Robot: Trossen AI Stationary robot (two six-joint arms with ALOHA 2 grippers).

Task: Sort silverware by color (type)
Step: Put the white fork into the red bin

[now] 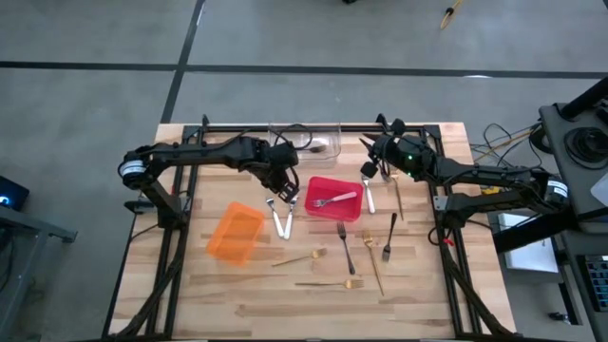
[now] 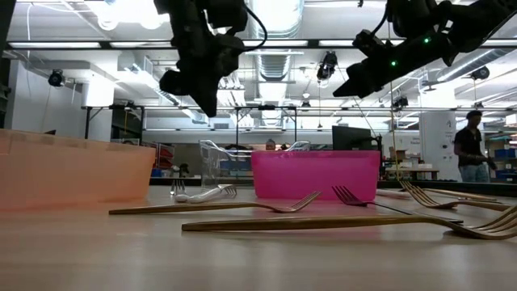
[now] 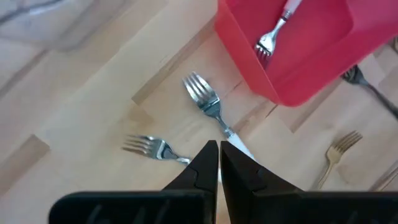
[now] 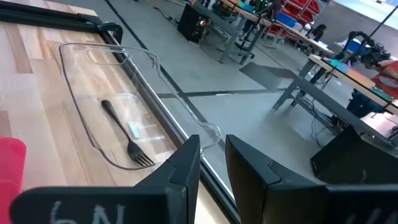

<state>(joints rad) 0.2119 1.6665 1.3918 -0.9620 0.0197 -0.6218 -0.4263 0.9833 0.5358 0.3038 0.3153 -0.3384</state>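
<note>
Taking the red bin (image 1: 332, 197) at the middle of the table (image 1: 247, 294) as the landmark, the orange bin (image 1: 236, 232) lies well to its left and a little nearer the front edge, with nothing visible inside it. Between the orange bin and the red bin, close to the red bin's left wall, two silver forks (image 1: 280, 218) lie side by side on the wood, and the left gripper (image 1: 285, 193) hangs just above them with its fingers pressed together and nothing between them; in the left wrist view the closed fingers (image 3: 208, 163) point down at these two forks (image 3: 205, 102), with the corner of the red bin just beyond. Inside the red bin rests one silver fork (image 1: 334, 200). Behind the red bin, at the table's far edge, the clear bin (image 1: 306, 138) holds a single black fork (image 4: 124, 134). In front of the red bin lie a black fork (image 1: 344, 245) and, nearer the front edge, two gold forks (image 1: 302, 257), one beyond the other. Just right of the red bin lies another silver utensil (image 1: 370, 194), and the right gripper (image 1: 369, 168) hovers above it, near the bin's back right corner, its fingers slightly parted and gripping nothing. Farther right of the bin lie a gold utensil (image 1: 398, 197), a black fork (image 1: 390, 236) and a long gold fork (image 1: 373, 258).
</note>
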